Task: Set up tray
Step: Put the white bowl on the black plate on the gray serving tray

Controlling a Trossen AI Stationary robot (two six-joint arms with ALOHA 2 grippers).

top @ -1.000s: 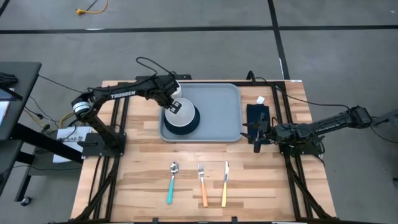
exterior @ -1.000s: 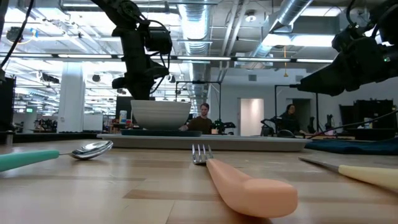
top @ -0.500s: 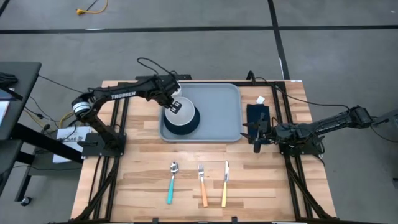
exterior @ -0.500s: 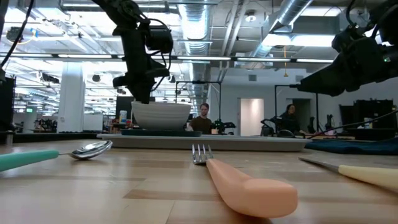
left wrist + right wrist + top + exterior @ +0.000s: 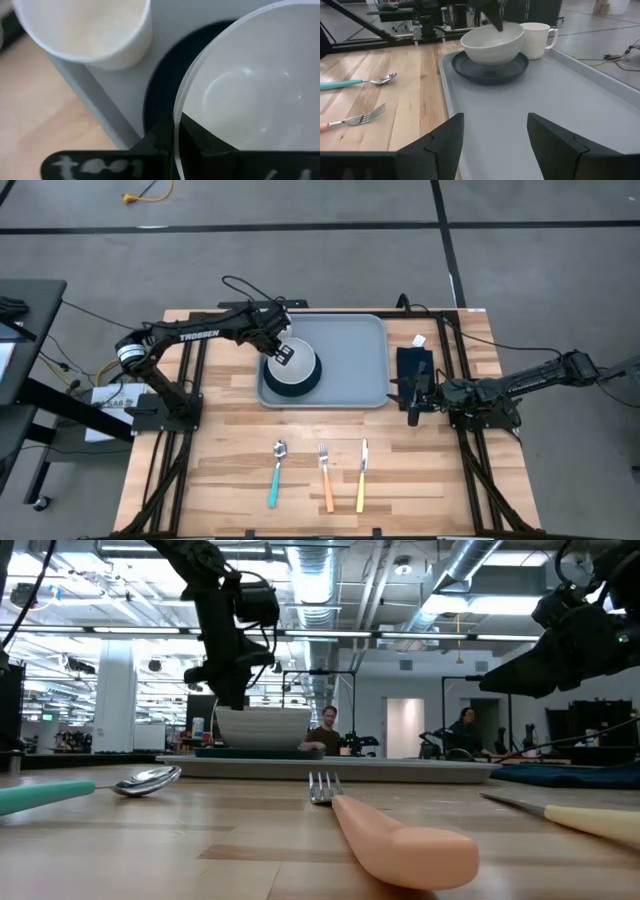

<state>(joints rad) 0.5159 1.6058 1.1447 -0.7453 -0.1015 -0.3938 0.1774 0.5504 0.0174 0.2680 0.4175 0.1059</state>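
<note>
Surface (image 5: 230, 450): a pale wooden top is seen from above, with one dark arm entering from each side.
Tray (image 5: 350, 365): a large pale grey-blue rectangle with a raised rim is set at the middle of the far half of the surface. Its long axis runs left to right, from one arm toward the other; its short sides face the arms.
Plate (image 5: 300, 385): a dark round plate is placed in the near-left part of the tray.
Bowl (image 5: 297, 361): a white bowl is stacked on the plate, open side up.
Mug (image 5: 535, 40): a white mug is seen in the tray's far-left corner, just beside the bowl.
Napkin (image 5: 413, 363): a narrow dark rectangle is laid on the surface just right of the tray.
Cutlery: a teal-handled spoon (image 5: 276, 475), an orange-handled fork (image 5: 325, 477) and a yellow-handled knife (image 5: 362, 477) are lined up on the near half, well apart from the tray.
Left gripper (image 5: 281, 352): it is closed tight on the bowl's left rim, one finger inside the wall and one outside, directly over the tray's left part.
Right gripper (image 5: 492, 140): its fingers are partly open with nothing between them. It is held low at the tray's right edge, by the napkin, aimed along the tray's long axis toward the dishes.
Key relation: the tray lies right under the left gripper, so that arm is judged the nearer one for finishing the bowl's placement; the right arm is judged better placed for the napkin.
</note>
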